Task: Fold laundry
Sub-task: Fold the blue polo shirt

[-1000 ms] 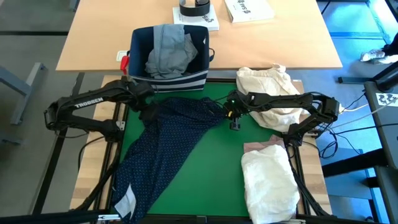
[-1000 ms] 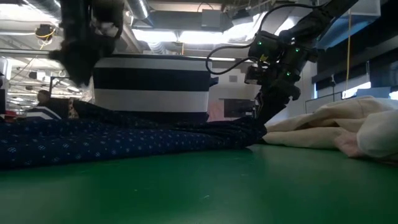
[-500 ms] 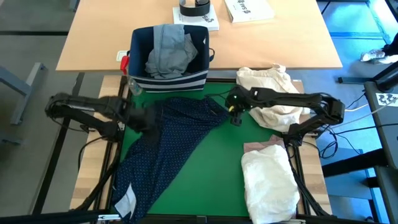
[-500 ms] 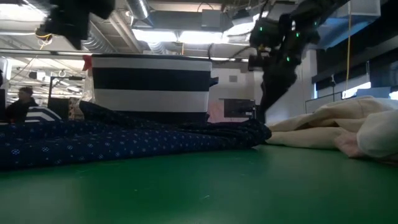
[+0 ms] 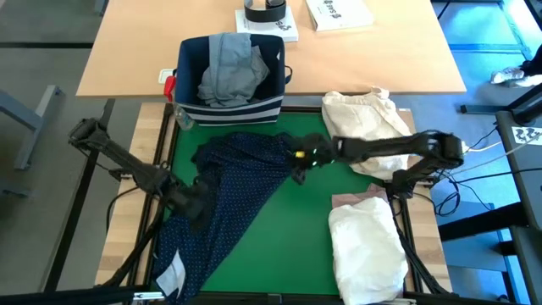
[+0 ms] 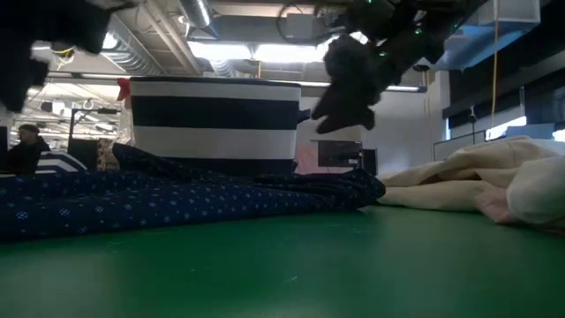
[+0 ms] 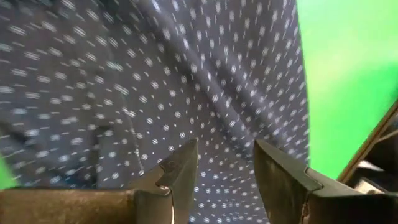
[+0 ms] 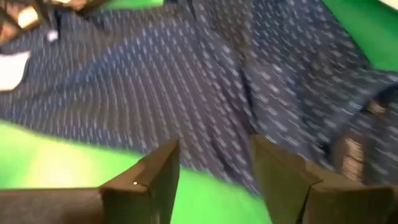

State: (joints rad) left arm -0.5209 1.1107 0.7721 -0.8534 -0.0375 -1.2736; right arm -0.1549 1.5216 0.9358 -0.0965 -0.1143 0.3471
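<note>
The navy white-dotted shirt [image 5: 241,182] lies spread on the green mat [image 5: 313,237], running from the far middle to the near left corner. My left gripper [image 5: 201,212] hangs open over the shirt's left part, pointing down, and dotted cloth [image 7: 155,74] shows between its fingers [image 7: 227,171]. My right gripper [image 5: 298,169] stands open above the shirt's far right corner [image 6: 362,187], clear of it [image 6: 340,106]. In the right wrist view the shirt [image 8: 155,81] lies beyond the open fingers [image 8: 214,168].
A navy striped bin [image 5: 229,106] holding grey jeans [image 5: 230,68] stands at the mat's far edge. A cream-beige bundle [image 5: 368,119] lies far right. A white shirt [image 5: 364,250] lies on a pale pink top [image 5: 349,202] near right. The mat's middle is bare green.
My left gripper has swung from the shirt's far left corner by the bin toward the table's near edge and sunk a little, rolling as it went. My right gripper has let go of the shirt's far right corner and risen; the corner now lies on the mat.
</note>
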